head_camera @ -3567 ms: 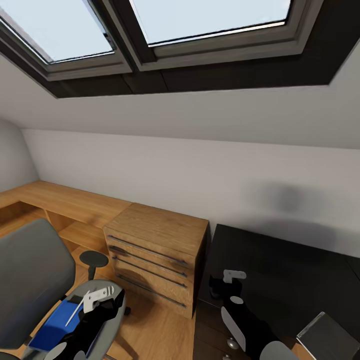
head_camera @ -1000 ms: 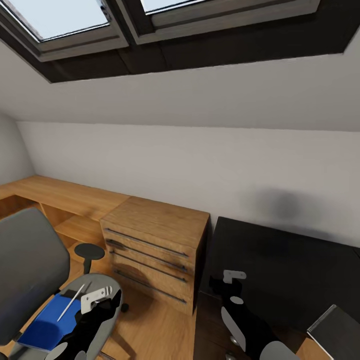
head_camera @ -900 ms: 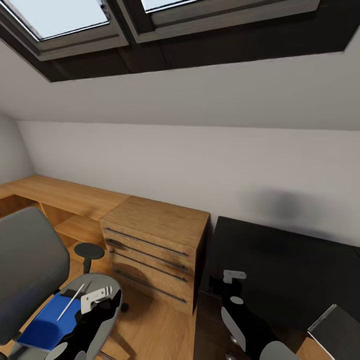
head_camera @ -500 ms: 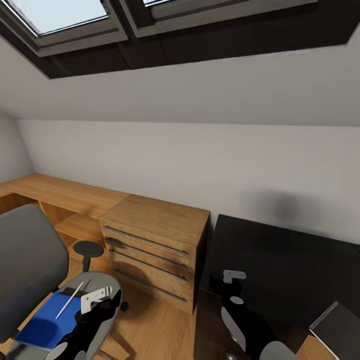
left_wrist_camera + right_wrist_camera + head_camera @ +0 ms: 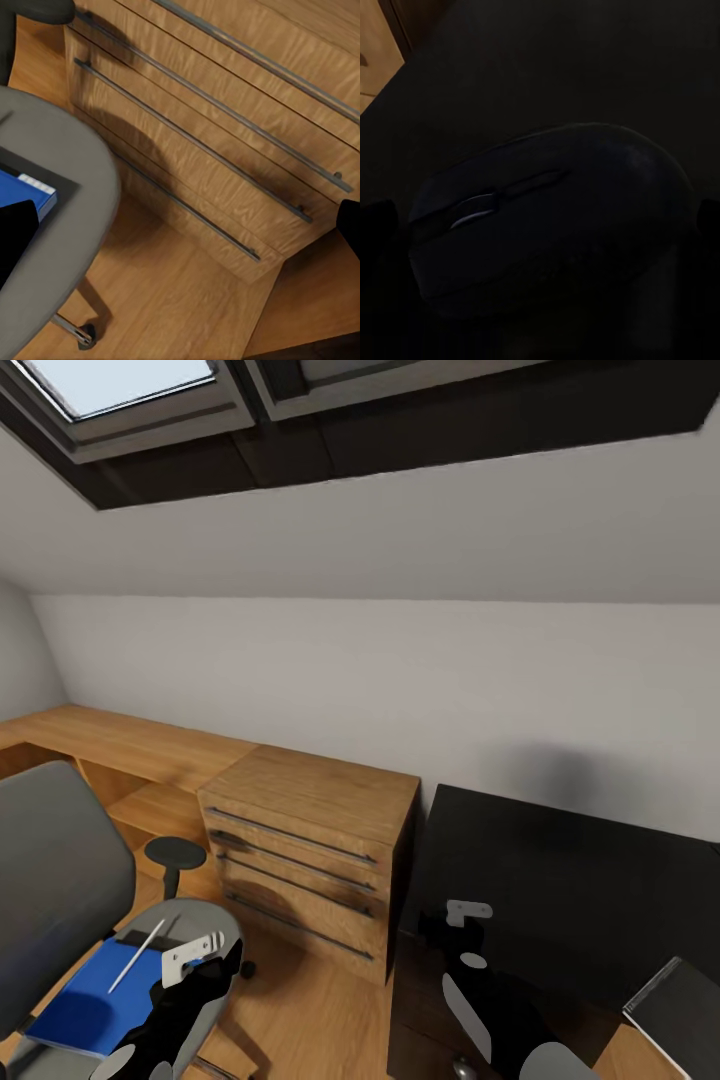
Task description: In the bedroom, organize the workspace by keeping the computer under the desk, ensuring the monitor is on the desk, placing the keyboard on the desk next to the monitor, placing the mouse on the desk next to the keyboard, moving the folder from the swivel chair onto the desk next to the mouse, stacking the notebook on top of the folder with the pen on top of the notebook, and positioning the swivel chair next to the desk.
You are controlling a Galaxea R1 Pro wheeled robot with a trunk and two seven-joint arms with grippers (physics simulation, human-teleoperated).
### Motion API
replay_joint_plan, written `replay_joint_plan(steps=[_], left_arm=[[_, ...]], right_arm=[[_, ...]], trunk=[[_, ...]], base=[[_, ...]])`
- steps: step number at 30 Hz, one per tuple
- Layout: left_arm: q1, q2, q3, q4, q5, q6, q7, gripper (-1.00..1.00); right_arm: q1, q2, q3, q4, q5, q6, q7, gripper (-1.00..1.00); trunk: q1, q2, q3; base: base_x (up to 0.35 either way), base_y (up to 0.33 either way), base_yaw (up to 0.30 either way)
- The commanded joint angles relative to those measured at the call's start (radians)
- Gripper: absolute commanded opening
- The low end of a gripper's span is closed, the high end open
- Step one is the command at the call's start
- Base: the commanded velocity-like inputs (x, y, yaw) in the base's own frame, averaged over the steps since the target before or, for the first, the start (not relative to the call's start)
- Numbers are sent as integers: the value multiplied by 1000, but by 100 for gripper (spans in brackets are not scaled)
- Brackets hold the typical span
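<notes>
Head view, lower left: swivel chair (image 5: 55,880), grey back and seat, black armrest pad beside it. On the seat lies the blue folder (image 5: 85,1005), a dark shadow (image 5: 135,942) at its far edge, and a thin pale pen (image 5: 137,956) slanting across both.

Left gripper (image 5: 195,952) hangs over the seat's right rim, near the folder, not touching it. Jaws: cannot tell whether spread or pressed together. In the left wrist view the seat edge (image 5: 82,210), a corner of the folder (image 5: 26,191) and a chair caster on the wooden floor (image 5: 165,300) show in front of the light wooden drawer cabinet (image 5: 225,150).

Centre of the head view: same cabinet (image 5: 310,850), four long bar handles. Right of it, touching or just beside, the glossy black table (image 5: 560,880).

Right gripper (image 5: 455,920) sits low centre-right, over the table's near left corner. Right wrist view: dark grey mouse (image 5: 547,217) between the fingers, on or just over the black top; very dark, so contact and jaw state cannot be told.

Lower right corner: a dark flat object with a pale edge (image 5: 675,1010), cut off by the frame. Skylight frames along the upper edge.
</notes>
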Motion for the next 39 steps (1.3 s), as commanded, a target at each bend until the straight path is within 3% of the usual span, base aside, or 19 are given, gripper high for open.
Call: replay_joint_plan(steps=[1,25,26,39], left_arm=[[0,0,1,-2,11,5,5,100],[0,0,1,-2,11,4,5,100],[1,0,1,-2,11,4,5,100],[2,0,1,-2,11,4,5,100]], right_arm=[[-1,-1,7,-1,-9,0,-8,100],[-1,-2,7,0,-9,3,-9,100],[-1,-2,7,0,-9,4,-9,-100],[-1,-2,7,15,-8,24,-10,-100]], trunk=[[0,-1,-1],[0,-1,-1],[0,-1,-1],[0,-1,-1]], base=[[0,0,0],[0,0,0],[0,0,0],[0,0,0]])
